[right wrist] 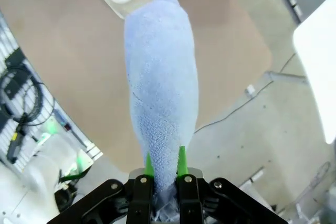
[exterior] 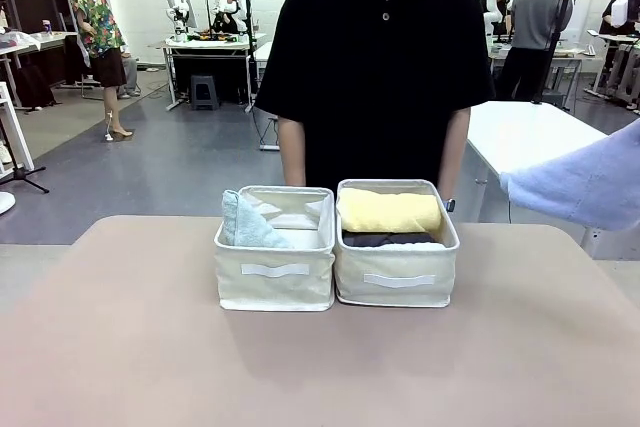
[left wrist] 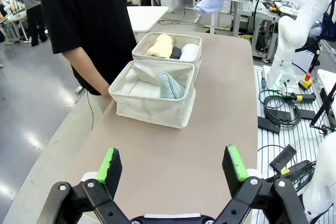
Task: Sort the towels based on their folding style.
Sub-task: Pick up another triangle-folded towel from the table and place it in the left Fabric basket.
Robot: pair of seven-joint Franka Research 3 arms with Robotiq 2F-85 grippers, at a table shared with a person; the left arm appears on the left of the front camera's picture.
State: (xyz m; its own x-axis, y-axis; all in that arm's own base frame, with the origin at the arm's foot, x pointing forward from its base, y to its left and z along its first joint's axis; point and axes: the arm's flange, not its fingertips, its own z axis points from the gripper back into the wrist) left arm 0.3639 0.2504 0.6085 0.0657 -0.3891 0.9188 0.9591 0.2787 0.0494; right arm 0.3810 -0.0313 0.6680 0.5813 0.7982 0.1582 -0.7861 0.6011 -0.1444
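Two cream bins stand side by side mid-table. The left bin (exterior: 275, 289) holds a pale green-grey cone-folded towel (exterior: 245, 223) (left wrist: 170, 85). In the right bin (exterior: 396, 293) a yellow roll (exterior: 390, 211) (left wrist: 160, 45) lies over a dark grey roll (exterior: 385, 239), and a white roll (left wrist: 189, 52) sits beside them. My right gripper (right wrist: 164, 163) is shut on a light blue towel (right wrist: 160, 93) (exterior: 585, 183), which hangs in the air past the table's right end. My left gripper (left wrist: 172, 163) hovers open over the table with nothing between its fingers.
A person in a black shirt (exterior: 375, 57) stands at the far edge just behind the bins. The right arm's white base (left wrist: 294, 22) and cables (left wrist: 281, 103) sit beside the table. Bare tabletop (exterior: 300, 367) lies in front of the bins.
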